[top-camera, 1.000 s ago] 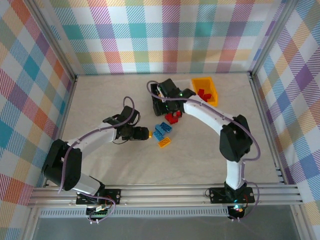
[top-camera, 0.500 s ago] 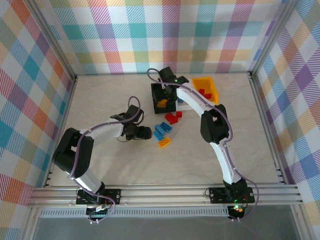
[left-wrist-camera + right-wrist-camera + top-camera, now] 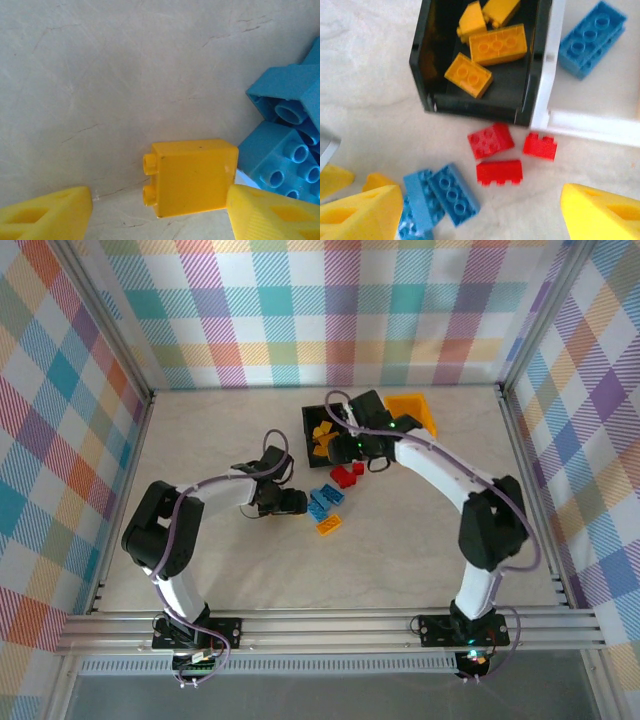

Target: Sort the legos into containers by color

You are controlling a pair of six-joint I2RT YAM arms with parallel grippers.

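left pincer [image 3: 292, 502] released, spread wide. yellow brick [image 3: 192, 177] lies on the table between its fingers [image 3: 50, 215], studs toward one, flat back nearly against the other. blue bricks [image 3: 285, 145] just past that crowded finger, maybe touching the brick. my call: shift to centre it, clamp studs-to-back, lift straight so the blue bricks don't drag. drop goes to the black bin [image 3: 420, 55], ahead of the right pincer [image 3: 480, 210], four yellows [image 3: 497, 44] already in it. right pincer released too, empty; red bricks [image 3: 499, 172] on the table just ahead of its tips, white bin [image 3: 542, 100] beside the black one. no brand, label or readable writing.
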